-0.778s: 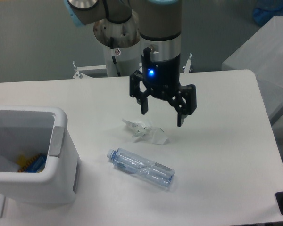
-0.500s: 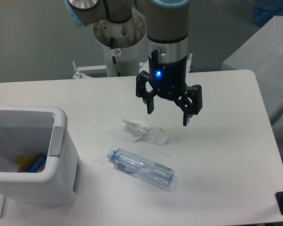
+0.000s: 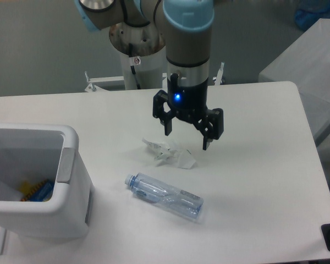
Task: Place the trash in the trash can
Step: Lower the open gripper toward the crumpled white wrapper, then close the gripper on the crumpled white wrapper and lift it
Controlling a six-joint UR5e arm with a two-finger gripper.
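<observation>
On the white table (image 3: 253, 181): two pieces of trash lie out in the open, with the bin off at the left edge.
Gripper (image 3: 187, 138): it hangs above the table's middle, pointing down, its two dark fingers spread wide with nothing between them; a blue light glows on its body.
Wrapper (image 3: 169, 154): crumpled white paper, lying flat below and a little left of the gripper, under the left fingertip's side; the fingers do not touch it, they are well above it.
Bottle (image 3: 164, 196): clear, blue-tinted and crushed, lying on its side nearer the front edge than the wrapper, cap end pointing left, apart from both the wrapper and the gripper.
Trash can (image 3: 71, 181): boxy white bin with a grey side panel, standing well left of the gripper; inside it something yellow and blue (image 3: 37, 191) shows at the bottom.
</observation>
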